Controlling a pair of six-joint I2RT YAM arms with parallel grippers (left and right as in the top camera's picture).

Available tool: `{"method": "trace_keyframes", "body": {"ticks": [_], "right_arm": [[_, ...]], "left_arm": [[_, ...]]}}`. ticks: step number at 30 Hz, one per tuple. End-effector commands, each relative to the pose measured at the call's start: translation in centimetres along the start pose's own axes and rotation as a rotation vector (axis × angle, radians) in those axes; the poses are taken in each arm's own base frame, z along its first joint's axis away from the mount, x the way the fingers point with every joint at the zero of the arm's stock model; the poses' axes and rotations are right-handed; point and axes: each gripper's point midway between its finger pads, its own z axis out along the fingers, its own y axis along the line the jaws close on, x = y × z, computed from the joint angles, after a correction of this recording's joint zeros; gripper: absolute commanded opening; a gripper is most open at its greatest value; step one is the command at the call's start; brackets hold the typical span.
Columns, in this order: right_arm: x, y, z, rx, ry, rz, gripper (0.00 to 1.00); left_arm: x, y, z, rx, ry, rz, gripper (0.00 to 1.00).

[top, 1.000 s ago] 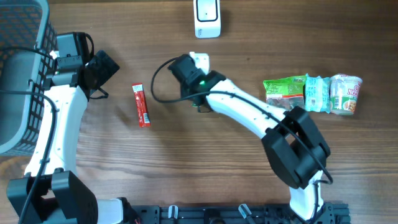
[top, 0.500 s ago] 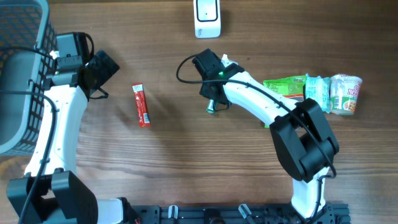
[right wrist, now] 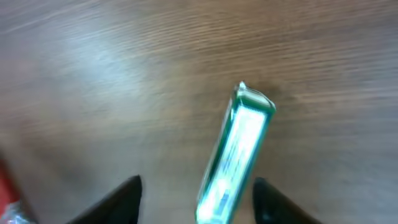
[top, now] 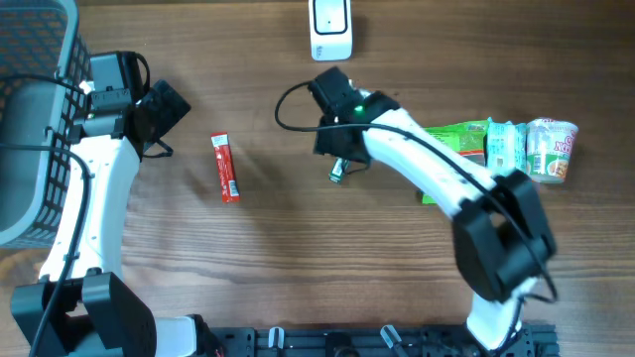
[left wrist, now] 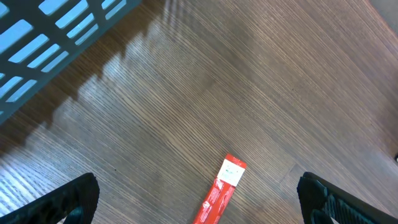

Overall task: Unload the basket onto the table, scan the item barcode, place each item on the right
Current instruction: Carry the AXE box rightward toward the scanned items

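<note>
right arm (top: 427,171) stretched over mid worktop (top: 298,268), jaws parted either side of a thin green packet (right wrist: 236,155), not gripping it; left arm (top: 94,188) bent by the basket (top: 30,119), jaws wide open

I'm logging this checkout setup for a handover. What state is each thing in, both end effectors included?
Left end effector: open, empty.
Right end effector: open, with the small green pack between its jaws.
Small green pack: on edge, tilted, blurred.
Red stick packet: lying flat, untouched.
Scanner: nothing held up to it.
Green bag: lying flat, partly hidden by the right arm.
Cup: on its side.
</note>
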Motion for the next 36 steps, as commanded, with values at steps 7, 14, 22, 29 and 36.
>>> {"method": "trace_keyframes", "body": {"ticks": [7,14,22,29,36], "right_arm": [[2.7,-2.7,0.3,0.072,0.076,0.036,0.04],[5.4,-4.6,3.3,0.112,0.11,0.258,0.04],[6.8,-2.1,5.6,-0.061,0.144,0.297,0.04],[7.5,0.9,5.8,-0.132,0.126,0.312,0.04],[7.0,4.4,5.3,-0.247,0.063,0.158,0.04]], "left_arm": [[-0.6,0.0,-0.2,-0.007,-0.019,-0.016,1.0],[-0.6,0.0,-0.2,-0.007,-0.019,-0.016,1.0],[-0.6,0.0,-0.2,-0.007,-0.019,-0.016,1.0],[-0.6,0.0,-0.2,-0.007,-0.019,-0.016,1.0],[-0.6,0.0,-0.2,-0.007,-0.019,-0.016,1.0]]}}
